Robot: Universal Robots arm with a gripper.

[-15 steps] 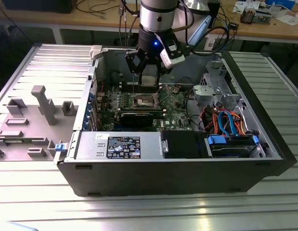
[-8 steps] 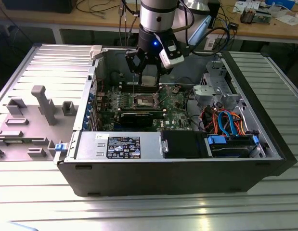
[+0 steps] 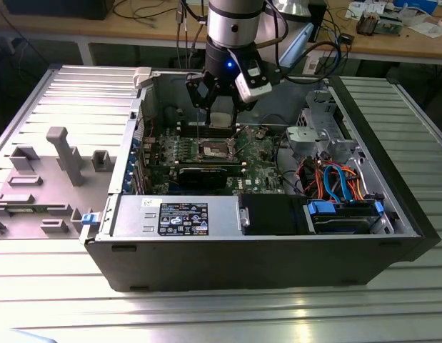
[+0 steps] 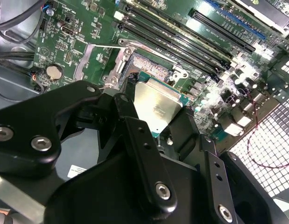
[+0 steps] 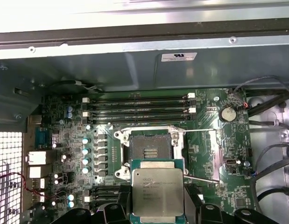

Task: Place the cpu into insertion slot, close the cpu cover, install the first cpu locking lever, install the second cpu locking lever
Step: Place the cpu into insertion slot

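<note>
Gripper (image 3: 219, 118) clamped on the cpu (image 5: 157, 189); black fingers (image 5: 194, 203) press its two opposite edges, silvery top face showing in both wrist views

Cpu held flat and raised above the insertion slot (image 5: 150, 151), not seated; in the first wrist view it overlaps one edge of the slot, the rest of the slot uncovered

Slot open, dark centre and grid of contacts bare inside the silver rim

Two thin wire levers (image 5: 200, 129) stick out sideways from the slot, one off each corner on the same side

Four long memory slots (image 5: 139, 108) run parallel just beyond the slot on the green motherboard (image 5: 228, 196); a round coin cell (image 5: 226, 113) sits near their end

Exterior view: second bank of long black memory slots (image 3: 206, 174) lies just in front of the slot, grey drive cage (image 3: 317, 132) well off to the exterior view's right of it, orange and blue cables (image 3: 335, 182) below the cage

Whole open computer case (image 3: 228, 264) rests on a ribbed metal table (image 3: 206, 314)
</note>
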